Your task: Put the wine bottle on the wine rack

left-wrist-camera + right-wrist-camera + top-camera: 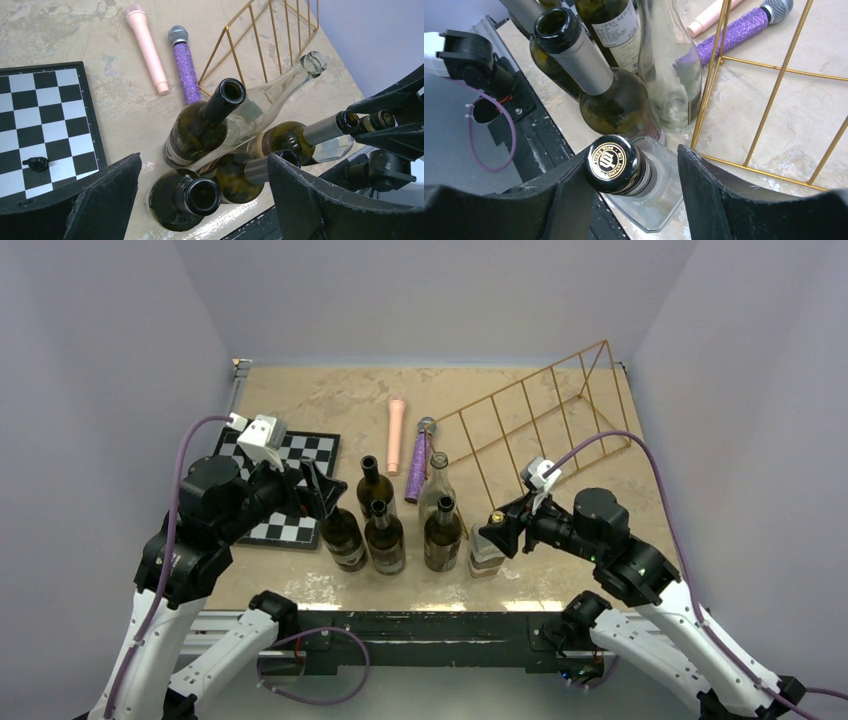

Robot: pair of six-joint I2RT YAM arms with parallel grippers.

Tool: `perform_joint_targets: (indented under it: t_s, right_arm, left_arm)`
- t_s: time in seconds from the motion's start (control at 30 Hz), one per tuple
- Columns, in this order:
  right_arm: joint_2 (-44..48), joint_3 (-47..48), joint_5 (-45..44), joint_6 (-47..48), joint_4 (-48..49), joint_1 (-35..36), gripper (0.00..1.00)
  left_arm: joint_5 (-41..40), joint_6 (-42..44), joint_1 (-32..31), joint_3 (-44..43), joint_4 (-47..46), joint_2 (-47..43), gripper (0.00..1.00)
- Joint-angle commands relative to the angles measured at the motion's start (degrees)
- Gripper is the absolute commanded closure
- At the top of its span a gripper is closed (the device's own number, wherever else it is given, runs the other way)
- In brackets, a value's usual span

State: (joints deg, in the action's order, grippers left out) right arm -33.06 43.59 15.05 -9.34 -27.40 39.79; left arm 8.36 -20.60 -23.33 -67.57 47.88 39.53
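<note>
Capped bottle [615, 162] stands upright, long axis vertical, black cap with gold print facing up. It has a clear square body. It sits lower center-right in the top view, at the right end of the bottle cluster and just beside a dark bottle with grey foil neck [584, 65]. It is on the table [330, 400], not on the wine rack [540, 420], though a rack wire runs near it on the right in the right wrist view.

The rack lies upper right in the top view. Its long axis runs diagonally from frame center up to the right, low end near center, tall end at upper right.

Right arm comes in from lower right, elbow bent, forearm pointing left at about cap height. Right gripper [631, 165] is spread, one finger on each side of the cap. The left-of-frame finger is very close to the cap, contact unclear, and there is a visible gap on the other side. No clamp on it.

Left arm rises from lower left, wrist aimed right and downward. Left gripper [204, 170] is wide apart and holds nothing, above the front-left dark bottle [343, 537].

A tall clear bottle [436, 485] stands upright at the back of the cluster. A pink microphone [397, 435] and a purple microphone [417, 465] lie flat side by side near the rack's low end. A chessboard [290, 490] sits left of the bottles, with one black piece [36, 162] on it.
</note>
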Motion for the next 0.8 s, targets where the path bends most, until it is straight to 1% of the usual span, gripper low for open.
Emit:
perform_joint_targets:
  t_s: [0.0,0.07,0.1,0.13,0.23,0.33,0.37,0.47,0.6,0.67,0.77]
  right_arm:
    - [-0.7,-0.8,-4.8,0.4,2.8,0.8,0.41]
    - [-1.2,-0.7,-5.2,0.6,2.8,1.0,0.47]
    - [-1.5,-0.6,-5.4,0.7,2.9,1.1,0.52]
    - [-1.7,-0.5,-5.5,0.8,2.8,1.1,0.58]
    - [-2.2,0.2,-6.0,1.2,2.3,1.2,0.83]
    - [-2.1,1.2,-7.5,1.9,1.3,1.2,0.98]
    - [-2.0,1.7,-8.1,2.1,0.9,1.3,1.00]
    - [-1.6,4.1,-10.4,3.3,-0.9,1.3,1.00]
    - [-2.1,10.4,-15.2,5.9,-6.0,1.2,1.00]
    - [-2.7,13.9,-18.7,7.4,-8.3,1.2,1.00]
    - [-4.9,19.2,-27.1,8.9,-10.7,1.2,1.00]
  left_arm:
    - [-1.1,-0.4,-0.2,0.3,-1.2,0.0,0.01]
    - [-1.4,-0.3,-0.2,0.3,-0.9,-0.1,0.01]
    - [-1.5,-0.3,-0.2,0.3,-0.7,-0.2,0.01]
    - [-1.5,-0.2,-0.2,0.1,-0.6,-0.3,0.01]
    - [-1.8,0.0,-0.2,0.0,-0.3,-0.7,0.01]
    - [-2.1,0.0,-0.2,-0.3,-0.1,-1.1,0.01]
    - [-2.1,0.1,-0.2,-0.3,0.0,-1.2,0.01]
    - [-2.2,0.3,-0.2,-0.9,0.5,-1.2,0.01]
    - [-2.9,0.9,-0.2,-2.1,1.9,-1.4,0.01]
    - [-3.3,1.2,-0.2,-2.7,2.6,-1.7,0.01]
    - [-3.9,1.4,-0.2,-3.3,3.3,-2.6,0.01]
